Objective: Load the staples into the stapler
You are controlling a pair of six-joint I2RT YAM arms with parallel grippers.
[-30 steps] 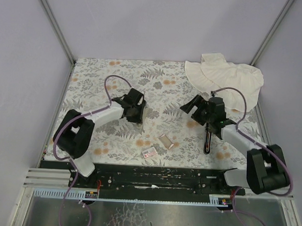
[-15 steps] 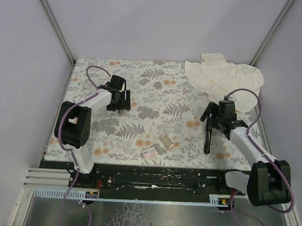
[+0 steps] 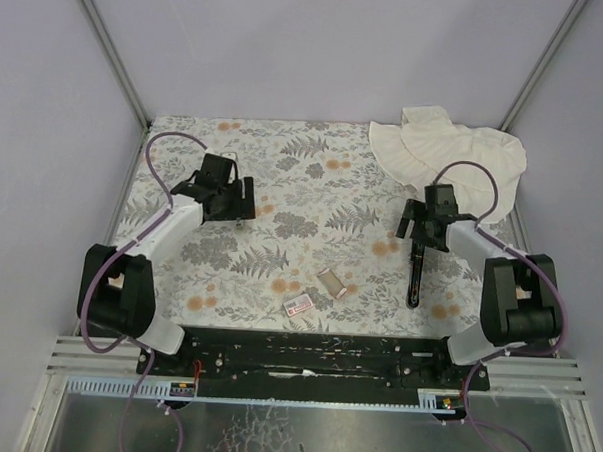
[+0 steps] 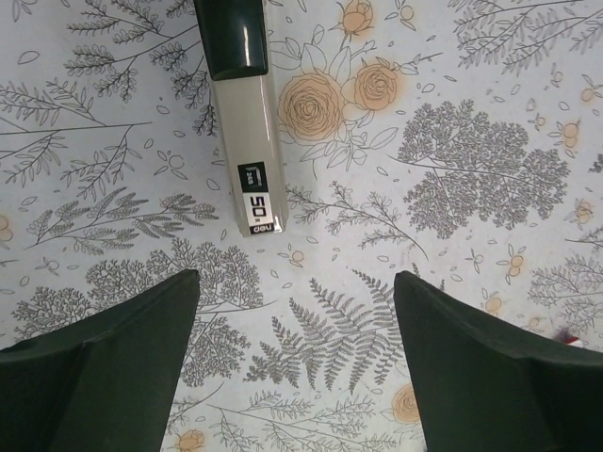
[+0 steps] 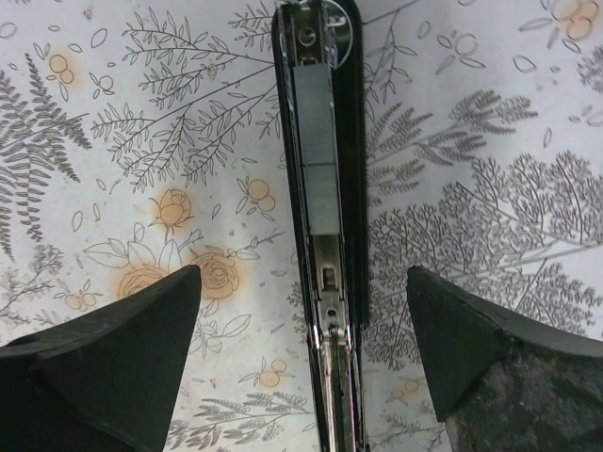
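The black stapler (image 3: pixel 414 276) lies opened out on the floral tabletop at the right. In the right wrist view its magazine channel (image 5: pixel 325 282) faces up with a silver-grey strip of staples (image 5: pixel 316 160) lying inside it. My right gripper (image 5: pixel 302 273) hangs open above the stapler, one finger on each side, touching nothing; from above the right gripper (image 3: pixel 421 231) sits over the stapler's far end. My left gripper (image 4: pixel 294 282) is open and empty over bare tabletop at the left (image 3: pixel 235 201). The white staple box sleeve (image 3: pixel 329 280) and its pink-labelled part (image 3: pixel 299 304) lie near the front centre.
A grey bar-shaped object with a dark cap and small black label (image 4: pixel 247 141) lies just beyond the left fingers. A crumpled white cloth (image 3: pixel 450 157) fills the back right corner. Grey walls enclose the table; a black rail (image 3: pixel 296 351) runs along the near edge.
The left gripper opened and drew back to the left, away from the centre. The right gripper swung right and now stands over the stapler's far end.
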